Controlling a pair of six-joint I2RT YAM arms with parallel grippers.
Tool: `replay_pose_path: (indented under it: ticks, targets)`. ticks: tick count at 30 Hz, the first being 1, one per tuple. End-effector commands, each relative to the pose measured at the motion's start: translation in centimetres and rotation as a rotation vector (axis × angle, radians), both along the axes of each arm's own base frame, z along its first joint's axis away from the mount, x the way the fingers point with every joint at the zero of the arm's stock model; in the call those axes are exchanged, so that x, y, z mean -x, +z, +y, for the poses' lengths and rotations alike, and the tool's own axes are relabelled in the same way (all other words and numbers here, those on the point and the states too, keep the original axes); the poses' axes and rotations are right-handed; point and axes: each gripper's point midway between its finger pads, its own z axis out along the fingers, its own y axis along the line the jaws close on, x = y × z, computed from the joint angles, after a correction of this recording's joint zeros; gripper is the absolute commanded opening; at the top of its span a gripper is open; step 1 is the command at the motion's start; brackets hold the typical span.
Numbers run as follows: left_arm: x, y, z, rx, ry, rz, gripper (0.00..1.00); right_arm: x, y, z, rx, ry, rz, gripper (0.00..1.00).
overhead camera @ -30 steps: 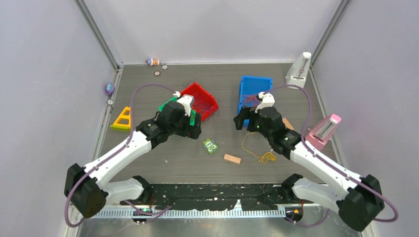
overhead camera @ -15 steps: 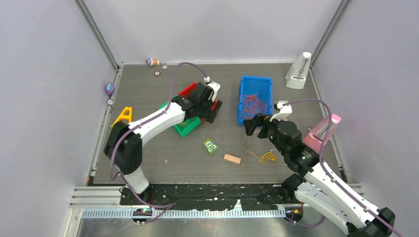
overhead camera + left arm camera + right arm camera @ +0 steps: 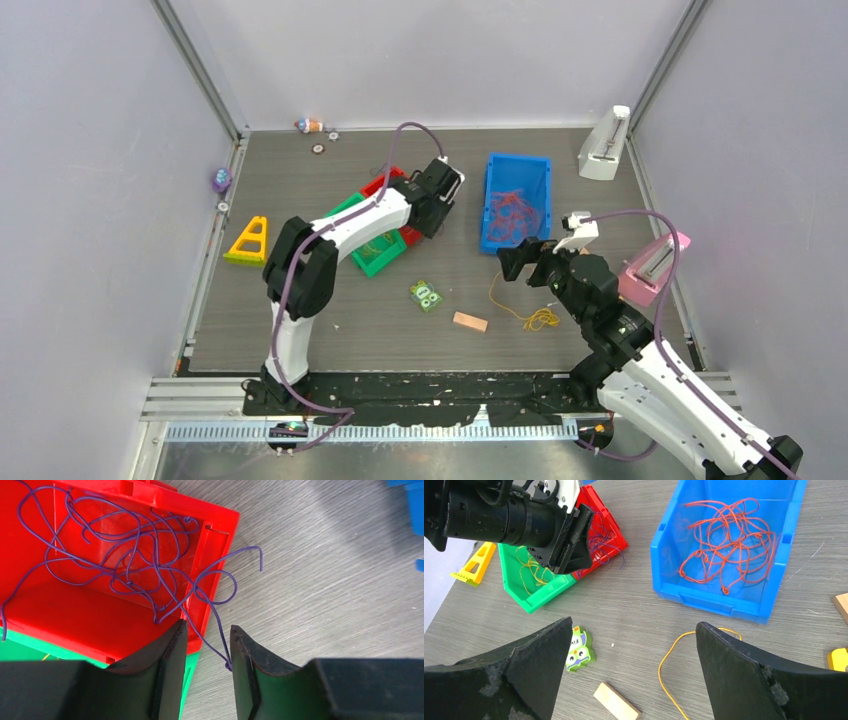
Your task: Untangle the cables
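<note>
Over the red bin (image 3: pixel 100 620), at 11 o'clock from table centre, your left gripper (image 3: pixel 208 626) is hanging at the bin's near corner. Its jaws are standing narrowed but apart, with a plain gap showing between them. One purple strand (image 3: pixel 220 630) is trailing over the bin wall and down through that gap. It is touching the inner face of the finger (image 3: pixel 245 670) on the 3 o'clock side and is not being pinched. The purple cables (image 3: pixel 135 565) are lying tangled inside the red bin, with loops spilling over its rim onto the table (image 3: pixel 325 555).

Your right gripper (image 3: pixel 634 625) is hovering at 4 o'clock from centre, jaws spread wide and holding nothing. Below it, a loose yellow cable (image 3: pixel 659 669) is lying on the table. The orange-red cables (image 3: pixel 724 540) are sitting bunched in the blue bin (image 3: pixel 719 605) at 2 o'clock. Yellow strands (image 3: pixel 531 565) are lying in the green bin (image 3: pixel 539 597), just beside the red bin at 9 o'clock. A wood block (image 3: pixel 616 707) and a green tile (image 3: pixel 580 650) are lying near the loose yellow cable.
</note>
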Motion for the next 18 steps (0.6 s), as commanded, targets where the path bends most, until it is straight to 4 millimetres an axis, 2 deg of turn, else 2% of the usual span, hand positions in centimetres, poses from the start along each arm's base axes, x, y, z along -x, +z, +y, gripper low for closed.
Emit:
replay_pose_path:
  ticks: [1, 3, 4, 5, 6, 13, 15, 18]
  targets:
    - [-0.8, 0.5, 1.2, -0.062, 0.045, 0.024, 0.38, -0.7, 0.7, 0.2, -0.002, -0.003, -0.015, 0.99]
    - [-1.2, 0.4, 1.3, -0.057, 0.054, 0.054, 0.37, -0.8, 0.7, 0.5, -0.002, 0.005, -0.011, 0.99]
    - [-1.2, 0.2, 1.3, -0.053, 0.054, 0.075, 0.31, -0.9, 0.6, 0.6, 0.0, 0.006, -0.007, 0.99]
    - [-1.3, 0.1, 1.4, -0.043, 0.056, 0.092, 0.19, -1.0, 0.7, 0.6, -0.002, 0.006, -0.009, 0.98]
    - [-1.4, 0.1, 1.5, -0.036, 0.062, 0.105, 0.01, -1.0, 0.8, 0.7, -0.004, 0.007, -0.011, 0.98]
    - [-5.1, 3.5, 3.2, 0.163, 0.143, 0.048, 0.0, -1.1, 0.3, 0.8, 0.001, 0.006, -0.002, 0.99]
    - [-6.4, 3.7, 4.0, 0.212, 0.174, 0.053, 0.0, -1.2, 0.2, 0.8, 0.001, 0.006, 0.002, 0.99]
    - [-8.7, 3.1, 5.7, 0.195, 0.237, 0.059, 0.0, -1.2, 0.3, 1.0, -0.002, 0.011, 0.002, 0.98]
